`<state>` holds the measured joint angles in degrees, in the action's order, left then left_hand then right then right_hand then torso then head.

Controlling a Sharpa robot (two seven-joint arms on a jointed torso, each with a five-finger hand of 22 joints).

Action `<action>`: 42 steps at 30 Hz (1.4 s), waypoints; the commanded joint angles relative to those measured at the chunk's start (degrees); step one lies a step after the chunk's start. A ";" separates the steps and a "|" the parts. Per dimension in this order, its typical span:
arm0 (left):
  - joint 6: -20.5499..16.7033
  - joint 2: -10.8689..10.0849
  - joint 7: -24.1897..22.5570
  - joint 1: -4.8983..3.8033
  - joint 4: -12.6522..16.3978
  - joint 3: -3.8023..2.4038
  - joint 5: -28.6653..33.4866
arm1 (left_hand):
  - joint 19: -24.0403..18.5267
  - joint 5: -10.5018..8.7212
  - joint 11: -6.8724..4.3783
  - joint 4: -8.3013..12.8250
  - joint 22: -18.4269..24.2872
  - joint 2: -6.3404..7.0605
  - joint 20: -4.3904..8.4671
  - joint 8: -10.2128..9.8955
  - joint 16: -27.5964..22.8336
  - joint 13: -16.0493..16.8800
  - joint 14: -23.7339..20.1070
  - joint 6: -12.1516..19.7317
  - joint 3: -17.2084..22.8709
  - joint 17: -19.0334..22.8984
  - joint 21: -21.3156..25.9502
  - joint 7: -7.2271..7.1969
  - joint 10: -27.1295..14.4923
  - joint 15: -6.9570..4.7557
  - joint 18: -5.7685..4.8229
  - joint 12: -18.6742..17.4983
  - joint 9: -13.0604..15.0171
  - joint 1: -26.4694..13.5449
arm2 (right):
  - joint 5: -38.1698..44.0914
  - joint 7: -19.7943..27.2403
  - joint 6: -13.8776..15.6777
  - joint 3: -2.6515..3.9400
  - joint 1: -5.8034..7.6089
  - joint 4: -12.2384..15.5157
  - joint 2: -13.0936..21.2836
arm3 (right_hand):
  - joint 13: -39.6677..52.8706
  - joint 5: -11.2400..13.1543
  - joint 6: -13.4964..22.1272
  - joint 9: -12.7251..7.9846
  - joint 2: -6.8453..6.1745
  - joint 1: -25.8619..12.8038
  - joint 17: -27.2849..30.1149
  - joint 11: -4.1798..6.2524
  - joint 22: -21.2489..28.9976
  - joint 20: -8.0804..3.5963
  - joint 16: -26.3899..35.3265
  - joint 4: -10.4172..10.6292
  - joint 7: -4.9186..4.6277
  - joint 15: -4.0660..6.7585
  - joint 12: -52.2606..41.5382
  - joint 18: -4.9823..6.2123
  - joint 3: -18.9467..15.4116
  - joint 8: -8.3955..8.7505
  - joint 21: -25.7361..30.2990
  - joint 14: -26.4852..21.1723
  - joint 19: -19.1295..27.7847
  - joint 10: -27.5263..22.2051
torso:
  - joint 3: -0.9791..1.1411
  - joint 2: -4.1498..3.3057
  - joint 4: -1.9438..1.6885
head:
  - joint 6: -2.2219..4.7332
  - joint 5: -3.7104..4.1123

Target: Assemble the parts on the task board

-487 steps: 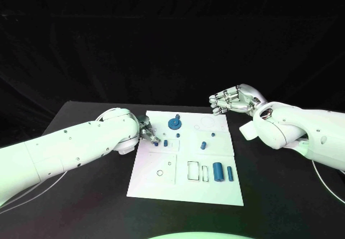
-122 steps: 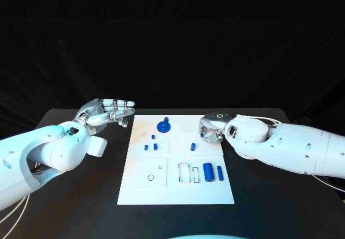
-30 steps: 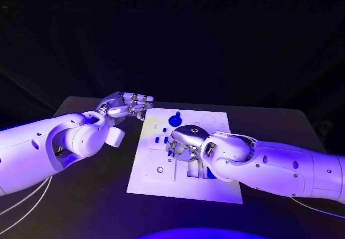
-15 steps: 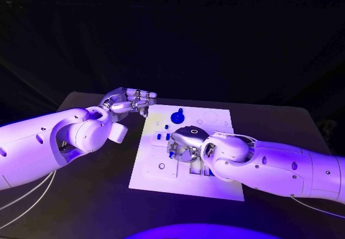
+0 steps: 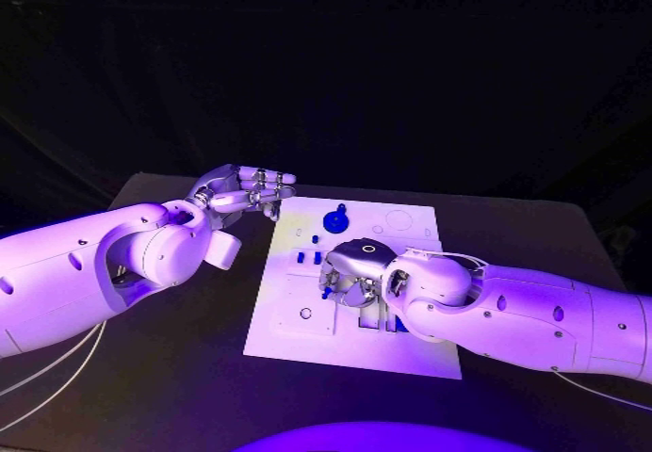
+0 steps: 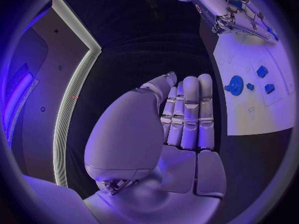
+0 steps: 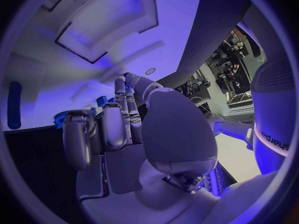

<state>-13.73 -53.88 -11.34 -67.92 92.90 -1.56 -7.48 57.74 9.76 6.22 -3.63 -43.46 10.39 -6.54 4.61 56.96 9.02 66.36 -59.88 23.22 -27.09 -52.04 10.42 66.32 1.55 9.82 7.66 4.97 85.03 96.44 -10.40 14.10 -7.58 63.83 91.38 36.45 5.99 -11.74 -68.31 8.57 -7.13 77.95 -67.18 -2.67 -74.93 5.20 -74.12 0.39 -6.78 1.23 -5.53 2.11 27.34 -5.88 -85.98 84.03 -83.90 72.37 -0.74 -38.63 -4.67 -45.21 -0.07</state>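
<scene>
**Right hand working a part mid-board**

Board [image 5: 408, 353] lay centre-table. Right hand [image 5: 356, 273] hovered over its middle, fingers curled by a small blue part [image 5: 328, 293]; grip unclear. Left hand [image 5: 249, 193] idle, fingers together, empty. Best: lower straight, keep the part upright.

right hand [image 7: 134, 129], fingers curled, over task board [image 7: 124, 40]

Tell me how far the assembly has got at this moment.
Early stage, apparently. The blue gear stands at the task board's far end, apparently seated. The right hand is over the board's middle with a small blue part at its fingers; whether it is gripped is unclear. Small blue parts remain loose, and the left hand waits off the board.
</scene>
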 commanded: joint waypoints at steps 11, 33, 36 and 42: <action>1.12 0.16 0.05 -0.03 0.03 -0.04 0.34 | 0.02 0.05 0.05 0.03 0.05 -0.47 -0.14 -0.18 -0.28 0.06 -0.36 0.32 -0.19 0.10 0.28 0.10 -0.24 0.06 0.76 0.17 -0.05 0.21 | 2.20 -1.05 -3.45 -0.16 -0.19 -0.53 -1.04 | 0.13 -0.36 -0.35 0.00 0.13 -0.44 0.09 -0.42 -10.17 -0.39 -0.31 0.23 0.16 0.12 0.41 -0.77 -0.20 -0.15 -0.14 2.18 -2.69 0.04 | -0.05 -0.04 -0.04 | 0.08 0.06; 1.26 0.39 0.39 -0.04 -0.31 -0.04 0.34 | 0.01 0.06 0.06 0.10 0.13 -0.53 -0.17 -0.18 -0.37 0.08 -0.41 0.40 -0.29 0.17 0.40 0.12 -0.38 0.08 0.77 0.25 -0.08 0.25 | 2.47 -1.76 -1.04 -0.37 -0.36 -0.40 -0.87 | -1.58 -1.58 11.03 -2.62 -3.53 -3.14 5.64 -3.52 -2.77 1.87 3.28 1.09 -2.80 -2.39 1.40 1.33 -4.73 2.26 6.44 0.43 3.10 -10.71 | 0.02 0.05 -0.03 | 0.49 0.35; 1.27 0.41 0.42 -0.03 -0.38 -0.03 0.34 | 0.01 0.06 0.06 0.10 0.13 -0.53 -0.17 -0.18 -0.37 0.08 -0.41 0.40 -0.29 0.17 0.40 0.12 -0.38 0.08 0.77 0.25 -0.08 0.25 | 2.72 -1.95 -0.29 -0.35 -0.33 0.94 0.42 | -1.58 -1.64 11.05 -2.70 -3.56 -2.90 5.98 -3.47 -2.50 1.95 3.49 0.98 -2.63 -2.38 1.05 1.42 -5.50 2.10 6.76 0.37 3.28 -11.31 | 0.01 0.08 -0.06 | 0.62 0.40; 1.27 0.39 0.43 -0.03 -0.49 -0.01 0.34 | 0.01 0.06 0.06 0.10 0.13 -0.53 -0.17 -0.18 -0.37 0.08 -0.41 0.40 -0.29 0.17 0.40 0.12 -0.38 0.08 0.77 0.25 -0.08 0.25 | 2.61 -2.43 0.89 0.00 0.79 5.15 5.14 | -1.39 -1.73 10.02 -2.65 -3.23 -2.64 6.19 -3.22 -3.03 1.86 3.51 1.16 -2.33 -2.22 -0.17 1.28 -6.97 1.70 6.44 0.46 2.77 -11.46 | 0.01 0.03 0.00 | 0.90 0.60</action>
<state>-13.41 -53.60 -10.77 -67.92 92.35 -1.54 -7.46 57.74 9.76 6.22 -3.64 -43.41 10.39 -6.54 4.61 56.97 9.01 66.35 -59.89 23.23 -26.99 -51.80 10.42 66.33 1.55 9.82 7.66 4.94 85.03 98.18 -11.90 13.64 -7.74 64.22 95.69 40.87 4.57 -13.30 -57.82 5.92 -10.36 74.88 -61.02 -5.84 -74.91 7.15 -70.90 1.54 -9.10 -0.83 -5.50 3.06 20.52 -3.96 -79.43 84.02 -80.92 61.19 -0.74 -38.56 -4.69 -44.41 0.41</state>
